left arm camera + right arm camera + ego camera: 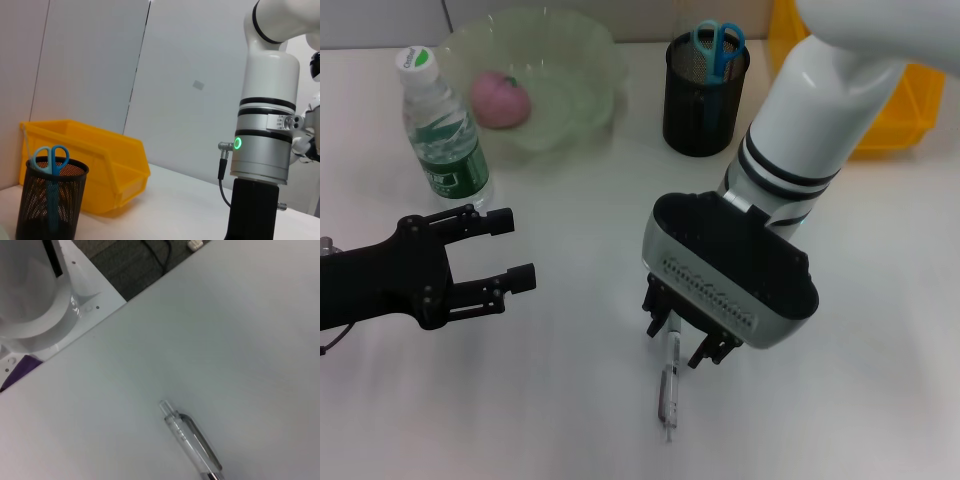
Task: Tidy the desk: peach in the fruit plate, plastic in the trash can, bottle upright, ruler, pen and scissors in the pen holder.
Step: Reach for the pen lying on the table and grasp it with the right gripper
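From the head camera I see my right gripper [688, 336] lowered over the pen [670, 385], which lies flat on the white desk [550, 400]; its fingers straddle the pen's upper end, spread, though I cannot tell whether they touch it. My left gripper [516, 250] hovers at the left with its fingers spread and nothing between them. Behind it the bottle [442, 128] stands upright beside the fruit plate [582, 60], where the peach [500, 99] sits. The scissors [719, 46] stand in the black mesh pen holder [702, 100], next to a yellow bin [900, 120]. My left wrist camera shows the pen holder [47, 202] with the scissors [49, 161] in it, the yellow bin [95, 167] behind, and the right arm [262, 145]. My right wrist camera shows the clear pen [192, 442] lying on the desk [240, 340].
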{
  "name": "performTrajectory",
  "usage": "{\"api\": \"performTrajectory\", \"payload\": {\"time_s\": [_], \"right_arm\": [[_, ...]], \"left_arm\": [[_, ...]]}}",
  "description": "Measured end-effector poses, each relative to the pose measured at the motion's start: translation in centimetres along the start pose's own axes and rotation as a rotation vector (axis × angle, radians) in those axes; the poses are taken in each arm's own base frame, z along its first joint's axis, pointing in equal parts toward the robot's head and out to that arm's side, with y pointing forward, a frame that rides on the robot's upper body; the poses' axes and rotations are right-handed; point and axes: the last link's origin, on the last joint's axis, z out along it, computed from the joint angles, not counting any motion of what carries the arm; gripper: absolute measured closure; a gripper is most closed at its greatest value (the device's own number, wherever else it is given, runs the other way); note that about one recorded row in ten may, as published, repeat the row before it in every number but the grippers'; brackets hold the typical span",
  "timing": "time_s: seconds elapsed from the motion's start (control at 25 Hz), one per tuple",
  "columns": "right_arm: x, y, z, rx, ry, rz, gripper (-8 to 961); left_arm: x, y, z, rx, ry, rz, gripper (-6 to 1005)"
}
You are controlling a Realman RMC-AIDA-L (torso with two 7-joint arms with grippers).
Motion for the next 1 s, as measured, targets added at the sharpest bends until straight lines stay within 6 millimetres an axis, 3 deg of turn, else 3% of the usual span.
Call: {"api": "performTrajectory", "payload": {"time_s": [0.44, 0.68, 1.0], "right_arm": [[-0.5, 0.0, 0.8, -0.027, 0.031, -0.076, 483], [-0.7, 0.2, 1.0, -0.045, 0.047, -0.104, 602], [-0.8, -0.1, 1.5, -0.037, 0.078, -0.141, 599]], "left_arm": [[0.1, -0.1, 0.0, 0.007, 0.005, 0.006, 223], [0.1, -0.1, 0.0, 0.008, 0.006, 0.005, 223], [-0.2, -0.1, 0.2, 0.012, -0.007, 0.000, 223]]}}
